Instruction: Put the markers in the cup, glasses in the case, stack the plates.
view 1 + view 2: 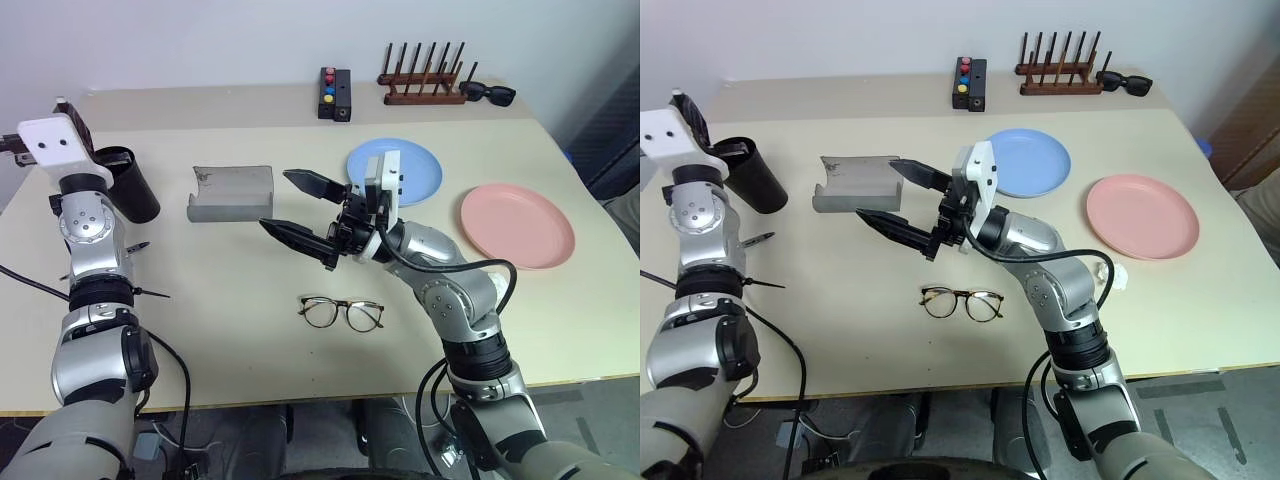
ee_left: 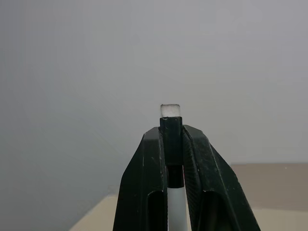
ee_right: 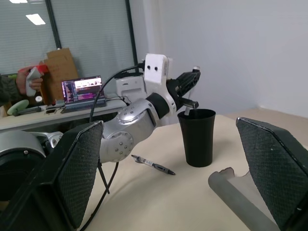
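My left gripper is shut on a marker with a pale barrel and a black cap. The right wrist view shows it holding the marker just above the rim of the upright black cup. A second marker lies on the table near the cup. My right gripper hangs open and empty over the table's middle, beside the open grey case. The wire-framed glasses lie nearer the front edge. The blue plate and the pink plate lie side by side, apart, on the right.
A black box with coloured buttons, a wooden peg rack and black sunglasses stand along the back edge. A small white scrap lies near the pink plate. A black cable runs by my left arm.
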`<state>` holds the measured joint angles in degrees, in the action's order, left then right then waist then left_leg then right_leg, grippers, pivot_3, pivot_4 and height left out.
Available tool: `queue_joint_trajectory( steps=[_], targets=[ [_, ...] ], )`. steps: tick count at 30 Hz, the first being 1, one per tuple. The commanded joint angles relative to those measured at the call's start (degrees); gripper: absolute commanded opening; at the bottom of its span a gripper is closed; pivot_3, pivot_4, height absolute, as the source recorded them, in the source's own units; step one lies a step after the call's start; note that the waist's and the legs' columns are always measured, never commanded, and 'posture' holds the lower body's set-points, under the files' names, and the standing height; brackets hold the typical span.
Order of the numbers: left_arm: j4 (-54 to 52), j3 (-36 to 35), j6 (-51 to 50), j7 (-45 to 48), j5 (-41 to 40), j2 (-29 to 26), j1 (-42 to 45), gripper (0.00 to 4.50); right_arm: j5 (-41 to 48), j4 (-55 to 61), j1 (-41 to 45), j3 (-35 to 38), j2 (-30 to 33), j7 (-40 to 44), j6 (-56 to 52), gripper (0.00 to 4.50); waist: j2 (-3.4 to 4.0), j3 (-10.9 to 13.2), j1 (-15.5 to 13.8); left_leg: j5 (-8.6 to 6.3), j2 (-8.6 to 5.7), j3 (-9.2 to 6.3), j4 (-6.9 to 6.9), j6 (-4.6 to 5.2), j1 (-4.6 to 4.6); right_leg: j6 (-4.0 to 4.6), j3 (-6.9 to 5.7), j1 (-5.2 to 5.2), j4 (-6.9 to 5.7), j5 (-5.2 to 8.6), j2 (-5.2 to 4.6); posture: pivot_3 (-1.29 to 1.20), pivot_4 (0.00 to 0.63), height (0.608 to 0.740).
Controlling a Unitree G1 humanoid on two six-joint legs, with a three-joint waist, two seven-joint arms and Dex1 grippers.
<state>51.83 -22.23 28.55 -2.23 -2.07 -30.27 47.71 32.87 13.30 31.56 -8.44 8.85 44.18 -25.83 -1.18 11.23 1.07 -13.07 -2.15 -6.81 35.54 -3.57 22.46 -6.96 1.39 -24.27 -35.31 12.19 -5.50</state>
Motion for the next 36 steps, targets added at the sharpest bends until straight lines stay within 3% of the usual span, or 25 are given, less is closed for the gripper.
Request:
queue_joint_trajectory(
  steps=[1, 3, 9, 17, 21, 23, 26, 32, 36],
  targets=[
    [-0.4, 0.1, 1.3, 0.0, -1.3, -0.3, 0.8, 0.03, 1.3, 2.4, 0.2, 0.2, -0.5, -0.2, 0.3, 4.50, 0.00, 0.0, 0.0, 0.00, 0.00, 0.00, 0.00, 0.00, 0.00, 0.00, 0.00, 0.00, 0.00, 0.00, 0.00, 0.00, 0.150, 0.739],
    [-0.6, 0.1, 0.9, -0.3, -1.5, 0.0, 0.5, 0.03, 1.2, 2.4, 0.1, 0.2, -0.5, -0.3, 0.3, 4.50, 0.00, 0.0, 0.0, 0.00, 0.00, 0.00, 0.00, 0.00, 0.00, 0.00, 0.00, 0.00, 0.00, 0.00, 0.00, 0.00, 0.150, 0.739],
    [-1.6, 0.5, 0.4, -1.3, -1.8, 0.6, -0.3, 2.78, 1.1, 2.4, -0.1, 0.1, -0.4, -0.3, 0.3, 4.50, 0.00, 0.0, 0.0, 0.00, 0.00, 0.00, 0.00, 0.00, 0.00, 0.00, 0.00, 0.00, 0.00, 0.00, 0.00, 0.00, 0.150, 0.739],
    [-5.6, 0.4, -0.8, -1.6, -2.9, 1.2, -2.3, 2.78, 1.0, 2.4, -0.2, -0.1, -0.5, -0.3, 0.4, 4.50, 0.00, 0.0, 0.1, 0.00, 0.00, 0.00, 0.00, 0.00, 0.00, 0.00, 0.00, 0.00, -0.01, 0.00, 0.00, 0.00, 0.150, 0.739],
    [-13.9, -0.2, -4.0, 3.9, -6.4, -0.6, -6.0, 2.78, 0.9, 2.8, -0.4, -0.2, -0.5, -0.7, 0.4, 4.50, 0.00, 0.0, 0.1, 0.00, 0.00, 0.00, 0.00, 0.00, 0.00, 0.00, 0.00, -0.01, -0.02, 0.00, 0.00, 0.00, 0.150, 0.739],
    [-20.7, -0.9, -8.2, 10.0, -10.5, -2.6, -9.9, 3.33, 0.8, 3.1, -0.7, -0.1, -0.4, -1.0, 0.4, 4.50, 0.00, 0.0, 0.4, 0.00, 0.01, 0.00, -0.01, 0.00, 0.00, 0.00, 0.01, -0.02, -0.02, 0.00, -0.01, 0.00, 0.150, 0.739],
    [-31.9, -1.9, -17.5, 20.9, -17.2, -8.0, -18.6, 4.42, 0.8, 3.4, -1.1, 0.0, 0.0, -1.4, 0.4, 4.50, 0.01, 0.0, 1.4, 0.00, 0.03, 0.00, -0.09, 0.00, -0.01, 0.02, 0.01, -0.07, -0.06, 0.00, -0.01, 0.00, 0.150, 0.739],
    [-45.0, -7.1, -38.3, 38.7, -28.4, -20.4, -36.6, 4.42, 0.6, 2.9, -1.0, 0.2, 0.2, -1.3, 0.7, 4.50, 0.04, 0.0, 1.9, 0.00, 0.09, 0.01, -0.28, 0.00, -0.05, 0.09, 0.04, -0.17, -0.12, 0.04, 0.03, 0.00, 0.150, 0.739],
    [-42.9, -5.2, -46.3, 45.2, -26.5, -27.1, -41.9, 4.42, 0.6, 2.2, -0.8, -0.4, -0.2, -0.8, 0.8, 4.50, 0.05, 0.0, 1.4, 0.00, 0.12, 0.01, -0.29, 0.01, -0.07, 0.35, 0.02, -0.17, -0.12, 0.20, 0.06, 0.00, 0.150, 0.739]
  ],
)
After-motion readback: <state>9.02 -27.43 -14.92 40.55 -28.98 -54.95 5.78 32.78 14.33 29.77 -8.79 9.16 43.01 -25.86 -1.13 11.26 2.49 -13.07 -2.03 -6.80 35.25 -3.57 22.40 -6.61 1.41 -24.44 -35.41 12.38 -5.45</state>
